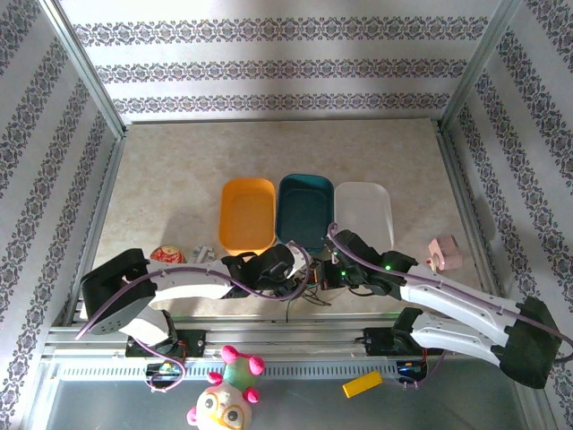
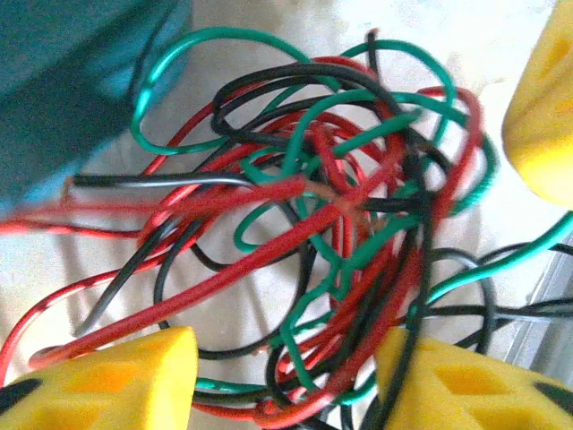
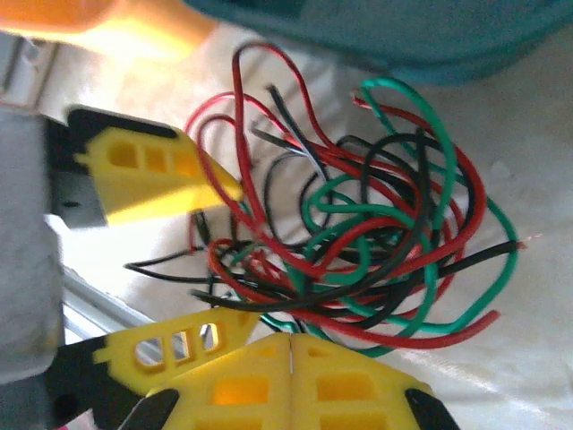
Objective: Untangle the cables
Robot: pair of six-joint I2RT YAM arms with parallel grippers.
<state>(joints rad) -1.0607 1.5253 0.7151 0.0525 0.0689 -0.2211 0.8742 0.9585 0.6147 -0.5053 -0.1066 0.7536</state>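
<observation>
The cables point(image 2: 331, 206) are a knotted bundle of red, green and black wires lying on the tabletop in front of the teal bin point(image 1: 304, 210); they also show in the right wrist view point(image 3: 376, 233) and, small, from above point(image 1: 311, 288). My left gripper point(image 2: 282, 358) is open and straddles the near side of the bundle, with wires running between its yellow fingers point(image 2: 116, 381). My right gripper point(image 3: 291, 336) is shut, its pads pressed together with no wire showing in the seam; wires pass right under its tip. Both grippers point(image 1: 300, 269) point(image 1: 324, 273) meet over the bundle.
An orange bin point(image 1: 247, 215), the teal bin and a white bin point(image 1: 364, 210) stand in a row just behind the cables. A pink object point(image 1: 445, 253) lies to the right and a red round item point(image 1: 166, 254) to the left. The table's metal front rail point(image 1: 286, 313) is close.
</observation>
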